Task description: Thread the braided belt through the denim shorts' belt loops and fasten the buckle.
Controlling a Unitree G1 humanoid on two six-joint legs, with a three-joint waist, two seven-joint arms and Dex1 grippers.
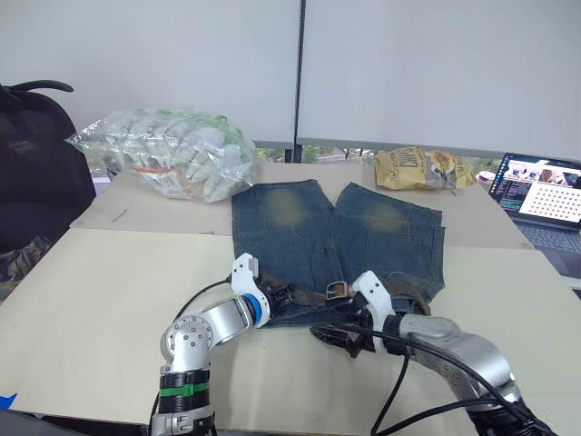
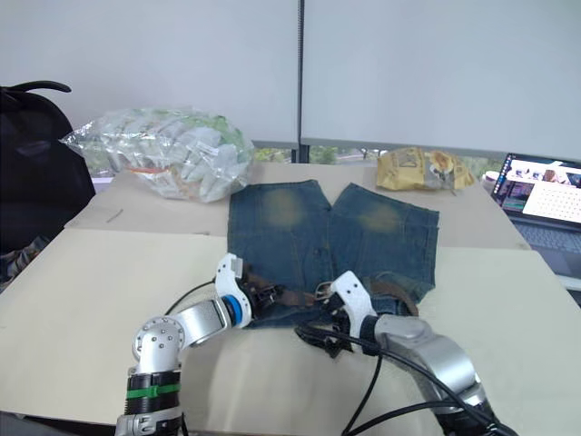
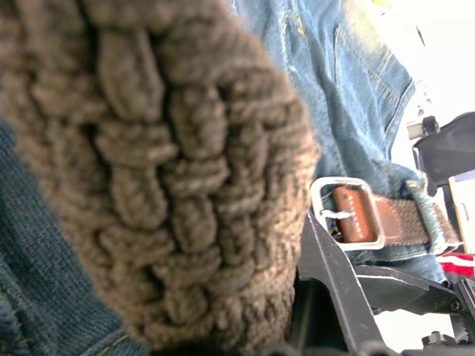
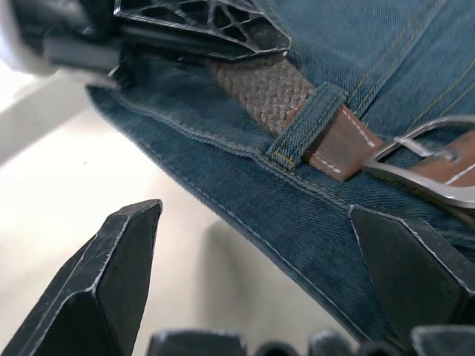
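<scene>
Gripping the braided belt (image 3: 171,185), the left gripper (image 1: 280,295) is sitting at the waistband of the denim shorts (image 1: 300,227), fingers closed on the woven strap, which is pressing close against the wrist camera. Resting just beside it, the right gripper (image 4: 260,289) is hovering with fingers spread wide over the waistband edge, holding nothing. Lying along the waistband, the belt is passing under one of the belt loops (image 4: 308,122), with the buckle (image 4: 423,167) sitting just past that loop. Lying flat on the table (image 1: 109,282), the shorts are pointing legs away from the robot. Beyond them are lying a clear plastic bag (image 1: 168,154), a yellow snack bag (image 1: 422,168) and an open laptop (image 1: 540,195).
</scene>
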